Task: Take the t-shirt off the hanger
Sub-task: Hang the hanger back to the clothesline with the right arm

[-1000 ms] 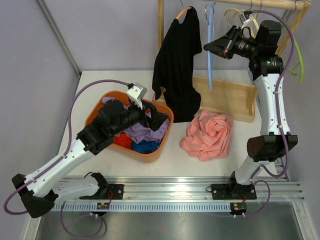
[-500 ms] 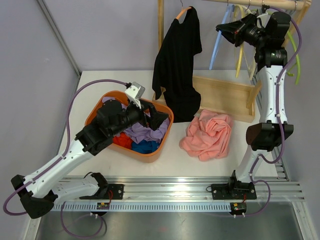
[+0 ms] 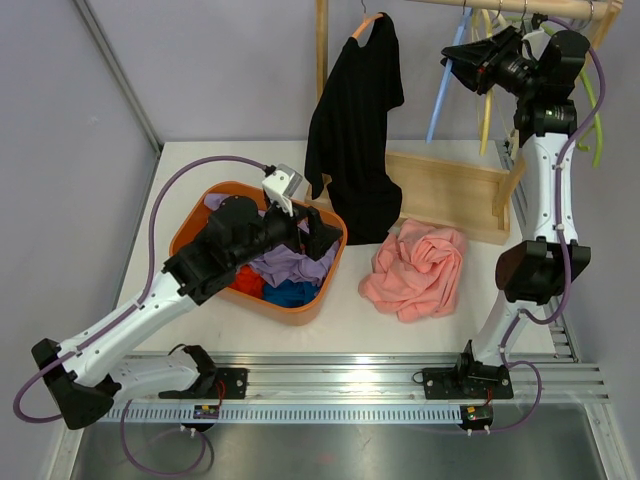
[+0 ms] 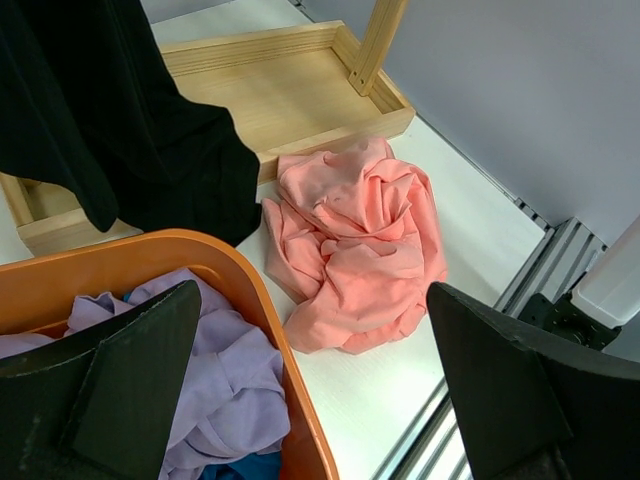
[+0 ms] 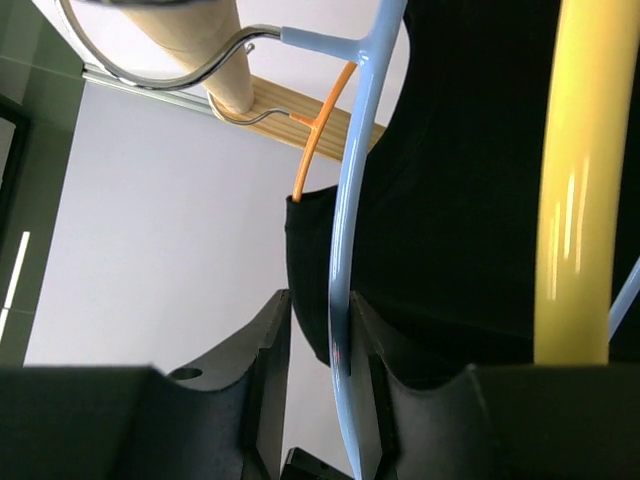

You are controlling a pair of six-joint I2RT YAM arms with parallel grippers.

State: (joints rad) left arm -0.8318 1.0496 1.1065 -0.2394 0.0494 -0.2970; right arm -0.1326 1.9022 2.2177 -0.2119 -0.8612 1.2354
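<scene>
Holds the right gripper high at 1 o'clock in the top view, up by the wooden rail. Straddles the stem of a blue hanger with jaws a little apart, not pinching: shows a gap on the stem's 9 o'clock side. Shows a yellow hanger at 3 o'clock of that. Finds the black t-shirt on its orange hanger, hooked on the same rail, at 9 o'clock of the right gripper and 12 o'clock of the table. Hangs the left gripper spread wide, holding nothing, over the orange basket of clothes at 9 o'clock. Shows a pink shirt crumpled at 3 o'clock of the basket, right against a wooden tray at its 12 o'clock.
</scene>
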